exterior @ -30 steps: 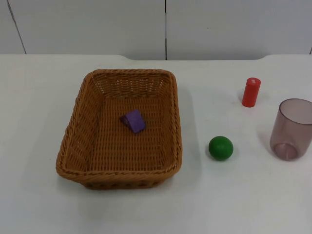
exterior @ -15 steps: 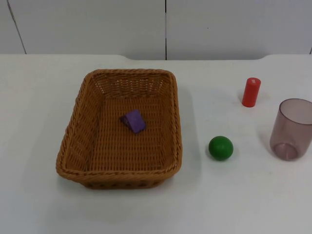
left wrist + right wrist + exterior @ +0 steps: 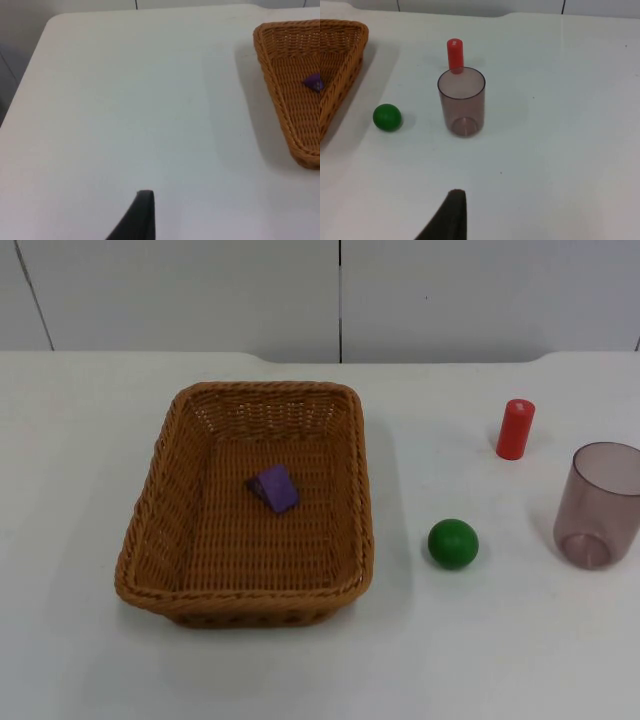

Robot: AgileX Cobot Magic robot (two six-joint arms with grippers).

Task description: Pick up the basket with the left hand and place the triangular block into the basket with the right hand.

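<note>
A brown wicker basket (image 3: 160, 472) stands on the white table, left of the middle. A purple triangular block (image 3: 274, 488) lies on its floor near the centre. My left gripper (image 3: 143, 216) waits over bare table well to the left of the basket (image 3: 285, 75), apart from it; an edge of the purple block (image 3: 314, 82) shows inside. My right gripper (image 3: 451, 216) waits over bare table on the right side, short of the cup and away from the basket's corner (image 3: 342, 52). Neither gripper touches anything.
A green ball (image 3: 453, 543) lies right of the basket. A red cylinder (image 3: 515, 429) stands further back, and a translucent brownish cup (image 3: 598, 505) stands at the right edge. The right wrist view has the ball (image 3: 387, 117), cup (image 3: 461, 102) and cylinder (image 3: 454, 55).
</note>
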